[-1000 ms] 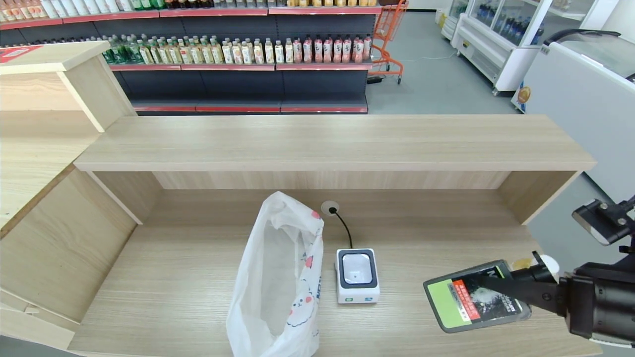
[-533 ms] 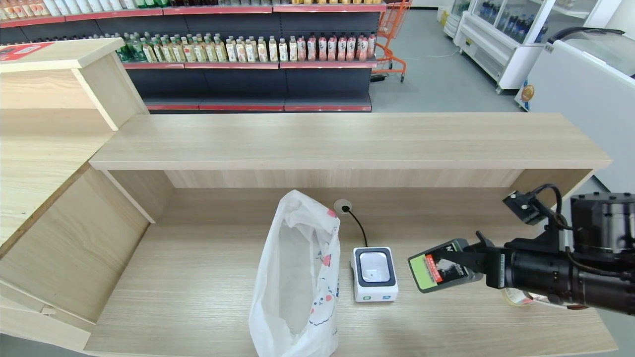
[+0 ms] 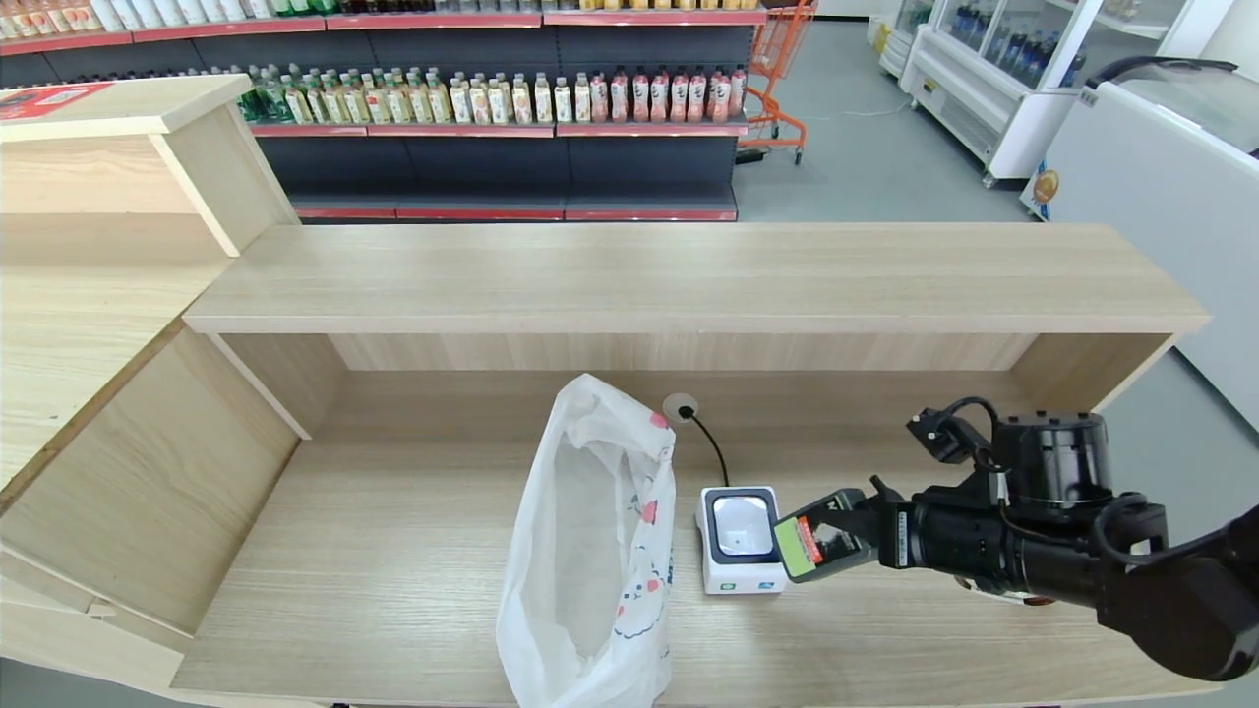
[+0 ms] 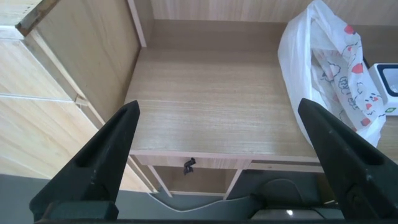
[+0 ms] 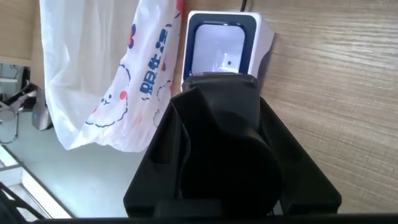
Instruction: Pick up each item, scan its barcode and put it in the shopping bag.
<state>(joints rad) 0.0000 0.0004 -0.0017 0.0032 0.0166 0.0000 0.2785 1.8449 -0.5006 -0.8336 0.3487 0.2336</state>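
The right gripper point(image 3: 834, 536) is clenched on a dark packet point(image 3: 809, 549) with a green and red label. It holds the packet above the desk point(image 3: 393, 590), just beside the right side of the scanner point(image 3: 740, 536). The white shopping bag point(image 3: 590, 551) stands open just left of the scanner, reaching to the desk's front edge. The left gripper point(image 4: 219, 109) hangs with its fingers spread wide, by the desk's front edge, left of the bag.

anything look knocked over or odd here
Nothing stands out. The shopping bag stands upright and open beside the scanner, which sits flat on the counter; the right gripper holds the item next to it.
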